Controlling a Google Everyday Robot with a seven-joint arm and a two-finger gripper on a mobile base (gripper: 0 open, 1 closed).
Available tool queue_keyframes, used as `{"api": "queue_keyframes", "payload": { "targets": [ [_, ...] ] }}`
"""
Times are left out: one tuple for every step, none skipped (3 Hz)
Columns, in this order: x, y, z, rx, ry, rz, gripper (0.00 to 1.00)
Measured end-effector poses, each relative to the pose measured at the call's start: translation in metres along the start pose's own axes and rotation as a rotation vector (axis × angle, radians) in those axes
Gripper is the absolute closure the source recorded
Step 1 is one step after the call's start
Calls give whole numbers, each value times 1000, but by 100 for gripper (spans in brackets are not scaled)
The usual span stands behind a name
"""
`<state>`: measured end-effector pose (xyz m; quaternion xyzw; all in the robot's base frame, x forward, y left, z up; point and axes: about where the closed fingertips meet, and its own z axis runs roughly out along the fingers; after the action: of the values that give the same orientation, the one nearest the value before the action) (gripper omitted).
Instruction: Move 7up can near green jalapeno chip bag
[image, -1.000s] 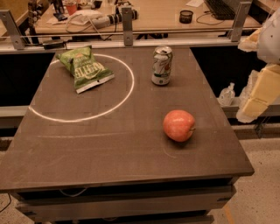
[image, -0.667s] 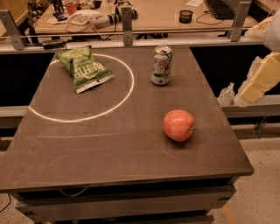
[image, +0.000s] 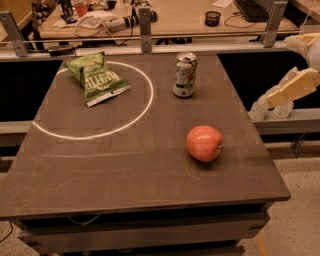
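Observation:
The 7up can (image: 185, 75) stands upright at the back middle of the dark table (image: 125, 170), just outside the right side of a white chalk circle. The green jalapeno chip bag (image: 96, 77) lies flat at the back left, inside the circle. My gripper (image: 280, 95) is at the end of the pale arm, off the table's right edge. It is to the right of the can, well apart from it, and holds nothing that I can see.
A red-orange apple (image: 204, 143) sits on the table front right of the can. A metal rail (image: 150, 47) and a cluttered desk run behind the table. A ledge (image: 295, 120) lies beyond the right edge.
The arm at the right edge has moved back and tilted. The can, bag and apple have not moved.

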<state>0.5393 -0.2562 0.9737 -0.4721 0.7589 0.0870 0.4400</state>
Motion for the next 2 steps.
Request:
{"api": "queue_keyframes", "payload": {
  "targets": [
    [-6,-18,16,19,-184,59,0],
    [-8,-31,35,-6,-253,117,0]
  ]
}}
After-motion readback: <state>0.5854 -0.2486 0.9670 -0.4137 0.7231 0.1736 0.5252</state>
